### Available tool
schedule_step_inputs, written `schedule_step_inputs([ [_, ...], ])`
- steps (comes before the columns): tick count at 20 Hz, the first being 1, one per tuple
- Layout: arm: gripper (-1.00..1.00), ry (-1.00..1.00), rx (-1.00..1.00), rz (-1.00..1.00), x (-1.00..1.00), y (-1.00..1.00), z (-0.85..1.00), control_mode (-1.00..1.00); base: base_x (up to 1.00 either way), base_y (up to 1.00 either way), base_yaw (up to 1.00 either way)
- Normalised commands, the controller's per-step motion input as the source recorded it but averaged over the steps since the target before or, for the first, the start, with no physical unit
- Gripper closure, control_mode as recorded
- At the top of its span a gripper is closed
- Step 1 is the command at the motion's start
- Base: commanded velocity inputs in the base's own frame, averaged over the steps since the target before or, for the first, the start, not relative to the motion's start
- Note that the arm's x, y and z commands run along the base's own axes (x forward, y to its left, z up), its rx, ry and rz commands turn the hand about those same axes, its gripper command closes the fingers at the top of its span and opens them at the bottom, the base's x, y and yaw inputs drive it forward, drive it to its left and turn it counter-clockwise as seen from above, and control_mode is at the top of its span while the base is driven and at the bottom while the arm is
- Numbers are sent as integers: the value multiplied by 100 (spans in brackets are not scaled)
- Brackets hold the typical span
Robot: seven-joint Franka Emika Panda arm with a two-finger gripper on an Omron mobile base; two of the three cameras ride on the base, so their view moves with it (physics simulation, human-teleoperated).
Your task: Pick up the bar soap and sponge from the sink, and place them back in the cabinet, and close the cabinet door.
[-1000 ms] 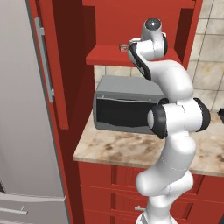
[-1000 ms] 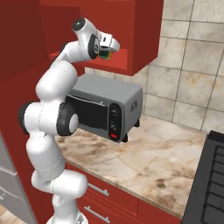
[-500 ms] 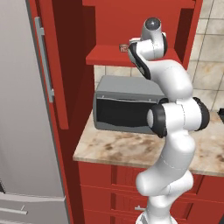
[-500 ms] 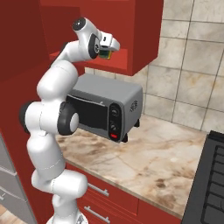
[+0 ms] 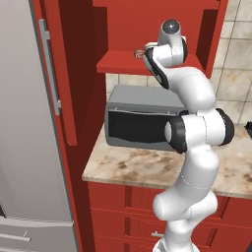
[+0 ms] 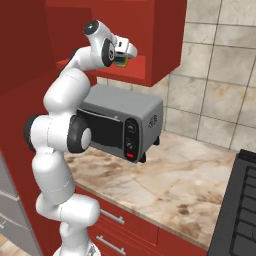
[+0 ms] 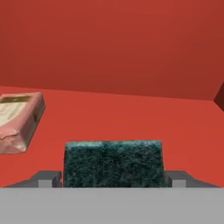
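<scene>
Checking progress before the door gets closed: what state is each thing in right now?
Dark green sponge: on the red cabinet shelf, between the gripper fingers.
Pinkish-brown bar soap: lying on the shelf, apart from the sponge.
Red cabinet door: open.
Grey toaster oven: door shut.

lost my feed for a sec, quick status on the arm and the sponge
Gripper at cabinet shelf, fingers just clear of the sponge's sides. Sponge on shelf, green face showing. Bar soap already on shelf alongside. Nothing in the way.
</scene>
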Motion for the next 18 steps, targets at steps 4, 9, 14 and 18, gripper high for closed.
schedule_step_inputs([
  [4, -100, 0, 0, 0, 0, 0, 0, -100, 0, 0, 0],
  [9, -100, -4, 0, 0, -7, 0, 0, -100, 0, 0, 0],
  [14, -100, -11, 0, 0, -42, 0, 0, -100, 0, 0, 0],
  [18, -100, -12, 0, 0, -57, 0, 0, -100, 0, 0, 0],
])
